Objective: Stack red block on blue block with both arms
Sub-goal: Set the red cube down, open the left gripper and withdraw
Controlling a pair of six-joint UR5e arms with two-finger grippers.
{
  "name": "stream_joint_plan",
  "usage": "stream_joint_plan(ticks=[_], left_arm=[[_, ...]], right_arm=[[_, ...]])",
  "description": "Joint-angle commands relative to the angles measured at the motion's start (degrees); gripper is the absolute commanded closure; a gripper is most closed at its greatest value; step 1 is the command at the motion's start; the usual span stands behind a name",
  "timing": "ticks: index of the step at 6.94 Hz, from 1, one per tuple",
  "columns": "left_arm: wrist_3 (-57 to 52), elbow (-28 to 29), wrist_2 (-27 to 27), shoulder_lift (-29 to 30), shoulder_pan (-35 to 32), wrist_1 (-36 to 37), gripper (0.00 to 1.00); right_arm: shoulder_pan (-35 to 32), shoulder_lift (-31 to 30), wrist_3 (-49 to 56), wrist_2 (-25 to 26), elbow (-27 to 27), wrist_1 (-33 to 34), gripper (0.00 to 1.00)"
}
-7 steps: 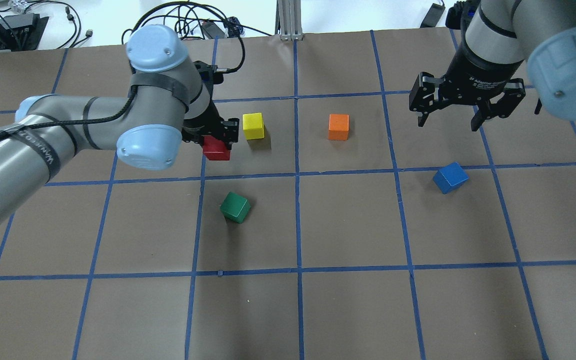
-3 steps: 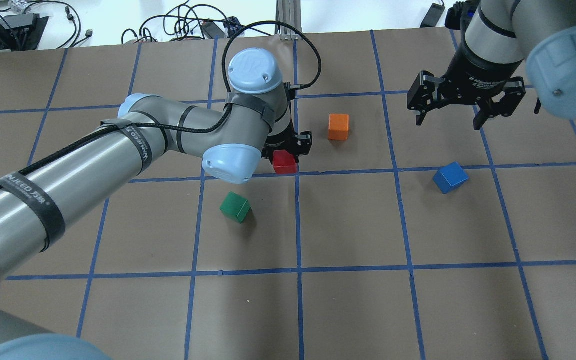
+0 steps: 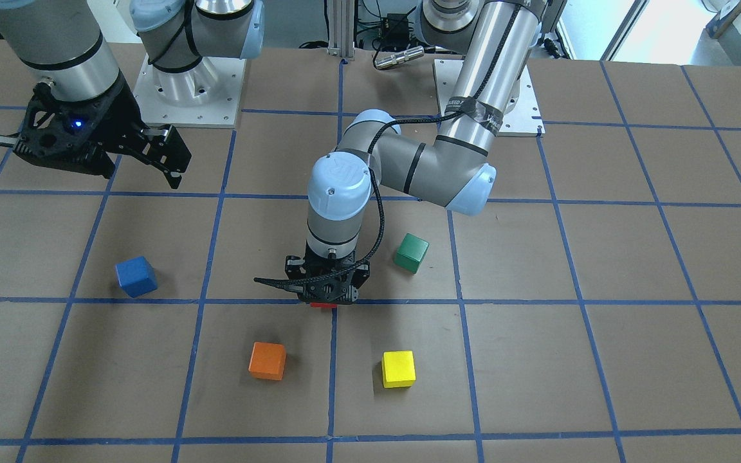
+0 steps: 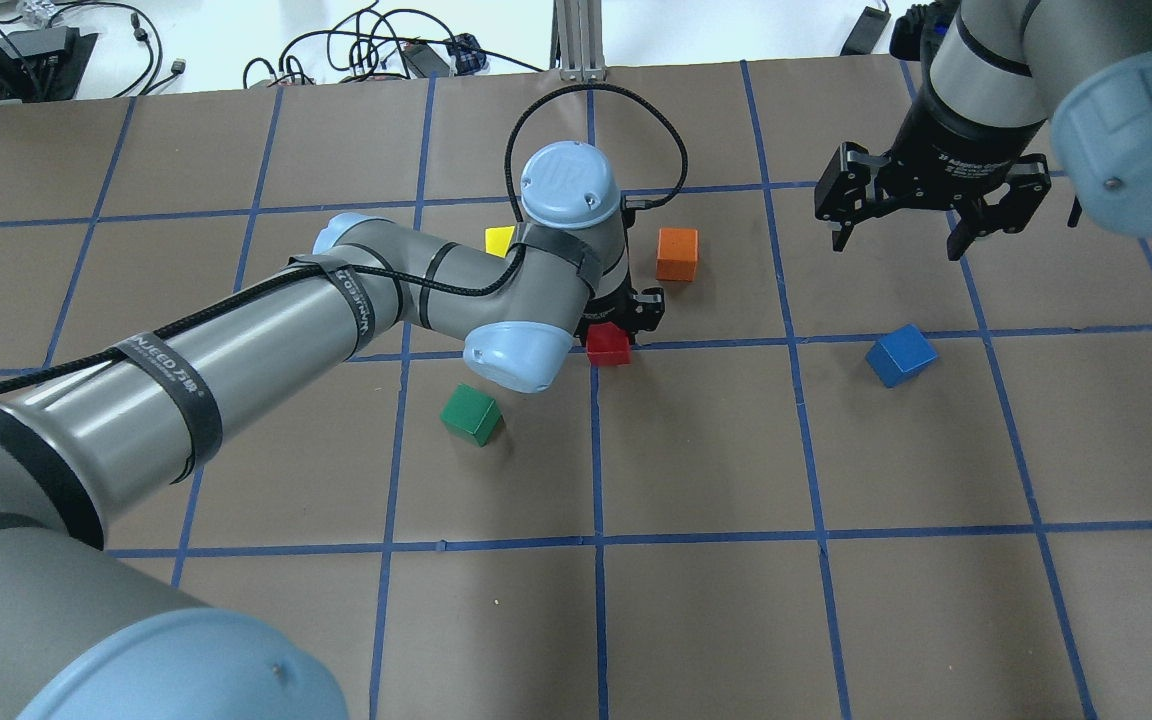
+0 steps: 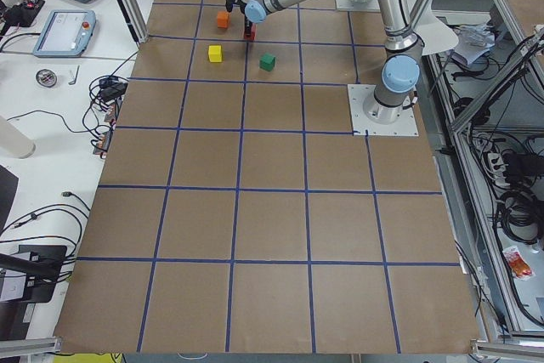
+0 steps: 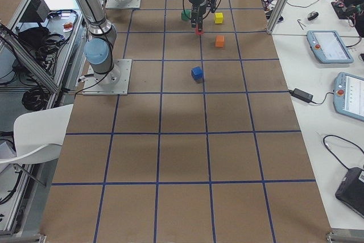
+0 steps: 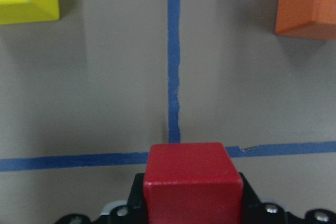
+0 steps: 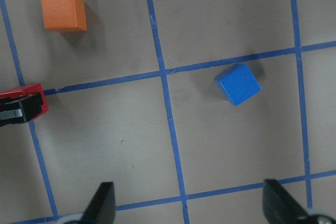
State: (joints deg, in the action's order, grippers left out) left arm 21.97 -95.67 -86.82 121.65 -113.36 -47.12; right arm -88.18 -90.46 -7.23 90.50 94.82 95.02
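My left gripper [image 4: 622, 328] is shut on the red block [image 4: 608, 345] and holds it over a blue tape crossing near the table's middle. The left wrist view shows the red block [image 7: 191, 187] clamped between the jaws, above the tape lines. The blue block [image 4: 901, 355] lies turned on the table to the right, well apart from the red block. My right gripper [image 4: 896, 248] hangs open and empty above the table, behind the blue block. The right wrist view shows the blue block [image 8: 238, 84] ahead of the open fingers [image 8: 102, 203], and the red block [image 8: 21, 95] at the left edge.
An orange cube [image 4: 677, 253] sits just behind and right of the left gripper. A yellow cube [image 4: 498, 240] is partly hidden behind the left arm. A green cube [image 4: 471, 414] lies in front of the left wrist. The left forearm spans the table's left half.
My left gripper has carried the red block to the right, from beside the yellow cube to the tape crossing near the orange cube. The right gripper has stayed in place, open.
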Motion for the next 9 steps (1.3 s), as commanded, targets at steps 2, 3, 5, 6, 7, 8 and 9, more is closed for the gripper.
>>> stream_joint_plan(ticks=[2, 3, 5, 6, 7, 8, 9], left_arm=[[-1.49, 0.14, -0.80, -0.09, 0.85, 2.38, 0.10], [-1.58, -0.04, -0.80, -0.79, 1.64, 2.29, 0.04], [-4.19, 0.13, -0.80, -4.37, 4.53, 0.72, 0.00], [-9.69, 0.22, -0.63, -8.84, 9.51, -4.34, 0.00], [-17.06, 0.14, -0.63, -13.58, 14.52, -11.17, 0.00], [-21.05, -0.39, -0.19, -17.46, 19.36, -18.72, 0.00], [-23.00, -0.13, -0.36, -21.76, 22.01, -21.50, 0.00]], right_arm=[[0.12, 0.02, -1.02, 0.21, 0.01, 3.40, 0.00], [0.12, 0.11, -0.86, 0.29, 0.01, 3.42, 0.00], [0.12, 0.02, -0.67, 0.12, 0.01, 3.33, 0.00], [0.12, 0.11, -0.68, -0.32, 0.10, 2.98, 0.00], [0.12, 0.46, -0.24, 0.03, 1.15, 2.72, 0.00], [-0.15, 0.37, 0.11, 0.12, 2.11, 3.23, 0.00], [-0.32, 1.24, -0.32, -0.93, 2.38, 3.68, 0.00]])
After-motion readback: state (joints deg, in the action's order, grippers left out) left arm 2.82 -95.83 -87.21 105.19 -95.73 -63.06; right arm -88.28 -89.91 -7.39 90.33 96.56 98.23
